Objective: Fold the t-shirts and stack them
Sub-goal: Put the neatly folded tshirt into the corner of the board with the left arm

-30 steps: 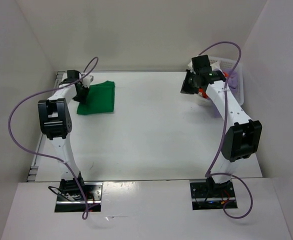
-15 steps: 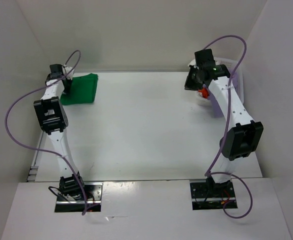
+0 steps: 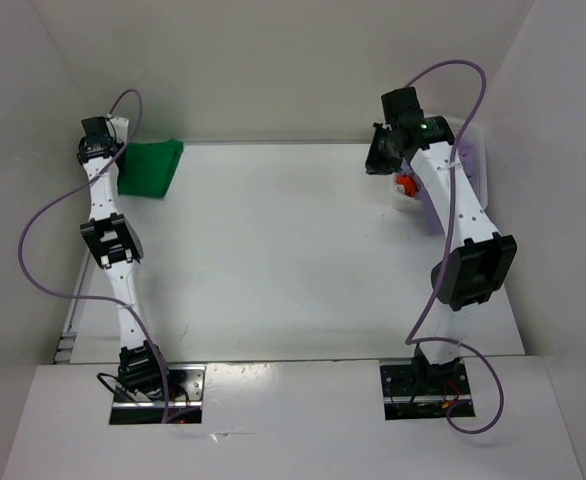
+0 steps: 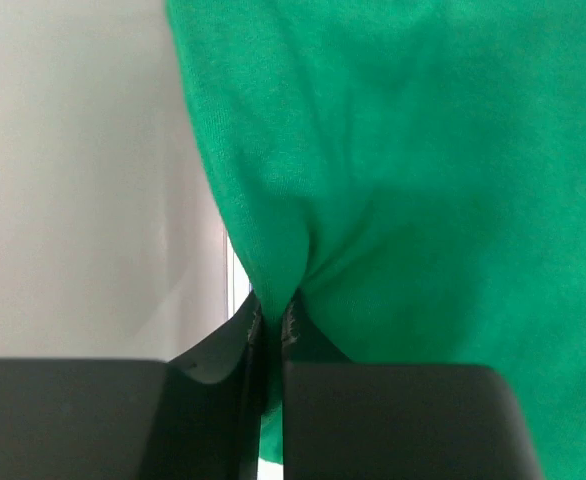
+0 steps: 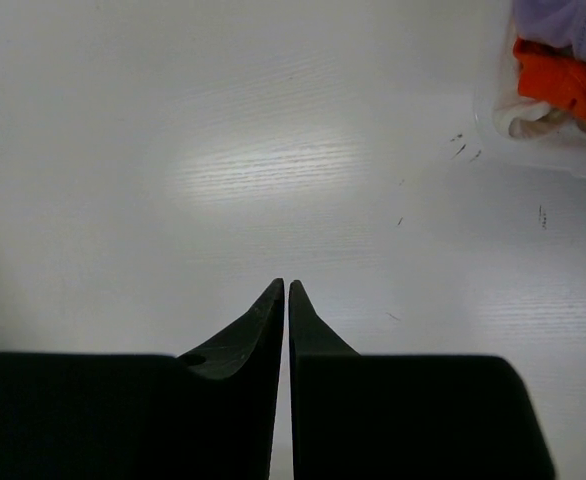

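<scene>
Green t-shirt [image 3: 151, 167] rests at white table's [image 3: 273, 260] far-left corner.

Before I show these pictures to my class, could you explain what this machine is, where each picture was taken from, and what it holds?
These are two robot arms bolted at the near edge of a white table. One picture looks down from above; the other two come from a camera on each wrist. The left claw is shut, pinching a green t-shirt at the far left corner. The right claw is shut and empty. Near it, a white basket holds an orange t-shirt and a lavender t-shirt.
</scene>
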Available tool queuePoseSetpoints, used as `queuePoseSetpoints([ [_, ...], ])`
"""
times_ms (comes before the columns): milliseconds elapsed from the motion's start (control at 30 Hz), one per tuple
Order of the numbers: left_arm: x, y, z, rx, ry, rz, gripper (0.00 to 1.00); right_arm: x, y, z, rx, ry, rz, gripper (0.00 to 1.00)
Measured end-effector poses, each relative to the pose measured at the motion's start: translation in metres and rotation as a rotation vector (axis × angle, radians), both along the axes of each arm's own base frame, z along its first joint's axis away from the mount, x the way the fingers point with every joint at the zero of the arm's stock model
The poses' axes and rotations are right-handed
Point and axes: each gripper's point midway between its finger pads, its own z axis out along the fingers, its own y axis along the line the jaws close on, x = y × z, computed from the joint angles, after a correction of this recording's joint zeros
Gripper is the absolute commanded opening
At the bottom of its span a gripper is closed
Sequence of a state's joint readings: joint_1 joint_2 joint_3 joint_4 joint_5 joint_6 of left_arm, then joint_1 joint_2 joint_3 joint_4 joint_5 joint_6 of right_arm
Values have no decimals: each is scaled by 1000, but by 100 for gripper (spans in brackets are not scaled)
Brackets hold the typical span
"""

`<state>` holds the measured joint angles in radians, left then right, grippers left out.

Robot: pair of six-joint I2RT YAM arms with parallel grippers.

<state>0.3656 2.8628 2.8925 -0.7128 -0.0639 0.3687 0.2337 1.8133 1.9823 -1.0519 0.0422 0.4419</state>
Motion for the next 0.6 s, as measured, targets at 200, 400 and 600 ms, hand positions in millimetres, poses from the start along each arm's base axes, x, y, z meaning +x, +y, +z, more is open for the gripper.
queuePoseSetpoints([
  [200,-8,-4,1,-26,18,16,68,6,10,-5,-7,21,15,14],
  [400,-19,2,5,-27,32,102,82,8,15,-10,-9,38,26,15],
  [600,-26,14,8,10,41,171,84,5,19,-14,-4,48,38,18],
])
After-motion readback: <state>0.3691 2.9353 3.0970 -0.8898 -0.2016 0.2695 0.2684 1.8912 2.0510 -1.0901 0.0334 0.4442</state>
